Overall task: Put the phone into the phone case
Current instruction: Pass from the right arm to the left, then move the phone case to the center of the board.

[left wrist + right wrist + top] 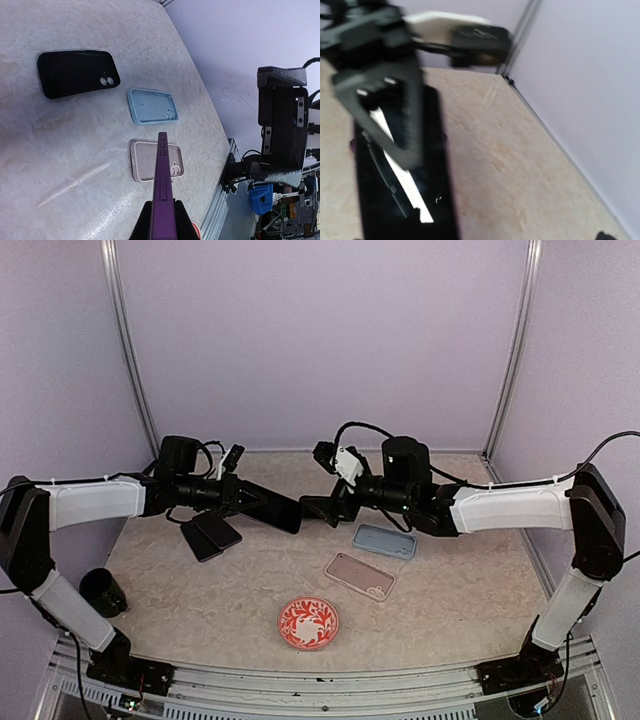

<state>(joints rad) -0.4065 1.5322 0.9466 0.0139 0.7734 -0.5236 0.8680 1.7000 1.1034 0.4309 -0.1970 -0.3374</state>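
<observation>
My left gripper (262,506) (162,222) is shut on the near end of a purple phone (163,185), held edge-up above the table. From above the phone (280,512) looks dark and points right toward my right gripper (318,510), which stands open just beyond its tip. The right wrist view is blurred: it shows the phone's black screen (400,195) at left with the left gripper's fingers (380,100) on it; my own fingers do not show. Empty phone cases lie on the table: pink (359,575) (156,161), blue (384,540) (152,106), black (77,73).
A red patterned plate (308,622) sits near the front edge. A black cup (103,592) stands at front left. Dark cases (210,535) lie under the left arm. Purple walls close off the back and sides.
</observation>
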